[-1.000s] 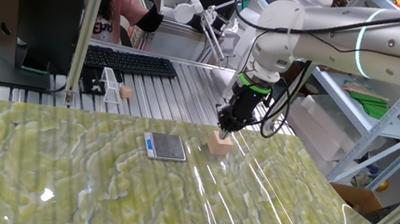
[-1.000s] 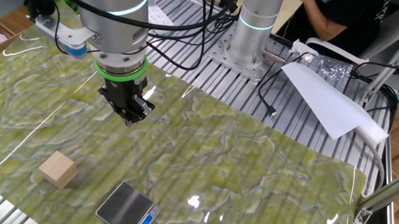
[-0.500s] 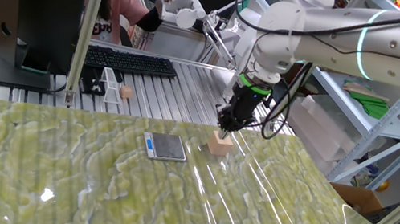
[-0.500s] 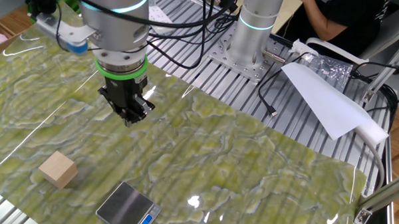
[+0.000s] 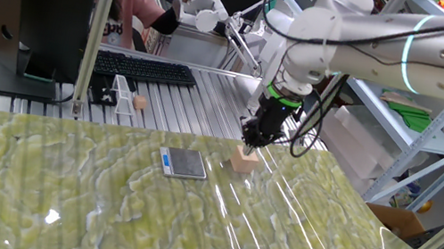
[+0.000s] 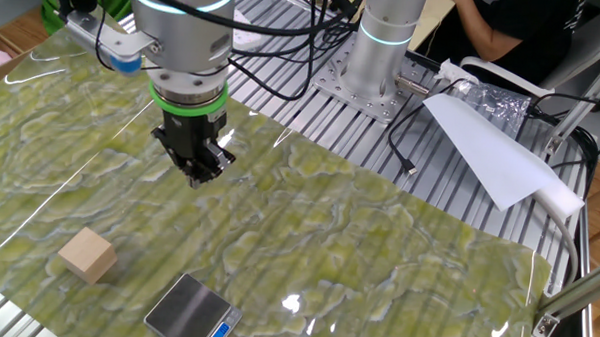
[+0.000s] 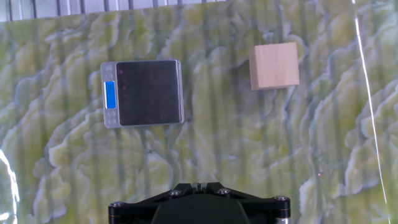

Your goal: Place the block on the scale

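Your gripper hangs clenched and empty, the block well apart on the mat; it's barely drifted since before.

Block: upper right of the hand view, on the mat.
Scale: upper left of the hand view, beside the block, apart from it.
Gripper: above the mat, up and right of the block in the other fixed view; probably not over it.
Keyboard: behind the mat, upper left.
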Controlling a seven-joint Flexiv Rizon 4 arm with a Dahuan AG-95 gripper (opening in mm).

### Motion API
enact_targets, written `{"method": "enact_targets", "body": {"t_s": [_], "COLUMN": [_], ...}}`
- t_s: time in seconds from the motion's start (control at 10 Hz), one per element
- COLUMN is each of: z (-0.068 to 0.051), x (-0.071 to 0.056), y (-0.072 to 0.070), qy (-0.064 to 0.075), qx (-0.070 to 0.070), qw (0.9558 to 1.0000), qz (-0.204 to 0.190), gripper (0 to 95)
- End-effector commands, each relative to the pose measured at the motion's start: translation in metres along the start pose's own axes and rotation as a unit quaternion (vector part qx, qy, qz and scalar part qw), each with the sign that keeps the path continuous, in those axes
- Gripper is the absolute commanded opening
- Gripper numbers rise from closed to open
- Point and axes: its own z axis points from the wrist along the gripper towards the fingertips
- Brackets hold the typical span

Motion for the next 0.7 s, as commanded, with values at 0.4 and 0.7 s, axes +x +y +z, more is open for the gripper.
{"method": "enact_targets", "body": {"t_s": [0.4,0.7], "z": [0.0005,0.0007], "x": [0.0033,0.0031], "y": [-0.0002,0.0001], "qy": [-0.017,-0.019], "qx": [-0.003,-0.002], "qw": [0.9998,0.9998], "qz": [0.007,0.006], "gripper": [0.0,0.0]}}
